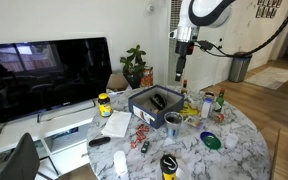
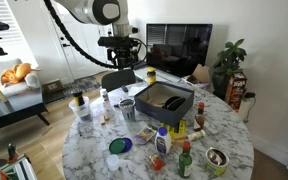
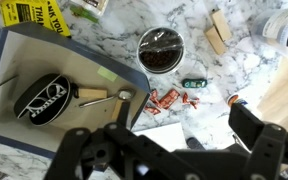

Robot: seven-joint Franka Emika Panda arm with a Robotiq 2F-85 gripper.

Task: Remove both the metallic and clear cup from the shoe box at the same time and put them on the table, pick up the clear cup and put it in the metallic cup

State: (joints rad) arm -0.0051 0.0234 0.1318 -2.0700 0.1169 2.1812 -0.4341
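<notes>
**Exterior view.** The gripper hangs high over the table beside the shoe box.

**Exterior view.** The metallic cup stands on the table, just beside the box at its 9 o'clock.

**Wrist view.** The fingers are spread wide and hold nothing. The cup's mouth lies at 12 o'clock. The clear cup cannot be made out. The metal cup is probably light, rigid and slick-walled, so pinch across the rim.

Yellow can with a black top at the tabletop's near edge; green disc close by; potted plant beyond the far edge.
</notes>
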